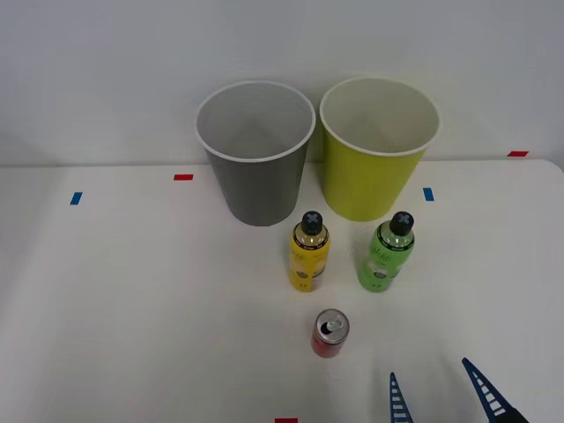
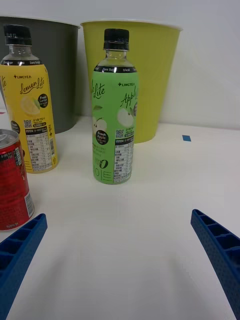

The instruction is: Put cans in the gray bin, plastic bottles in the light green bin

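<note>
A small red can [image 1: 330, 333] [image 2: 12, 182] stands upright near the table's front. Behind it stand two black-capped bottles: a yellow one [image 1: 309, 253] [image 2: 30, 107] and a green one [image 1: 386, 254] [image 2: 114, 115]. The gray bin [image 1: 256, 154] [image 2: 60, 75] and the light green bin [image 1: 377, 148] [image 2: 150, 75] stand side by side at the back, gray on the left. My right gripper [image 1: 441, 397] [image 2: 117, 260] is open at the front right, low over the table, right of the can and in front of the green bottle. Nothing lies between its blue fingers [image 2: 220, 250].
Small blue tape marks [image 1: 76, 198] and red tape marks [image 1: 183, 177] dot the white table [image 1: 132, 308]. A pale wall rises right behind the bins. Bare table stretches to the left of the bottles and can.
</note>
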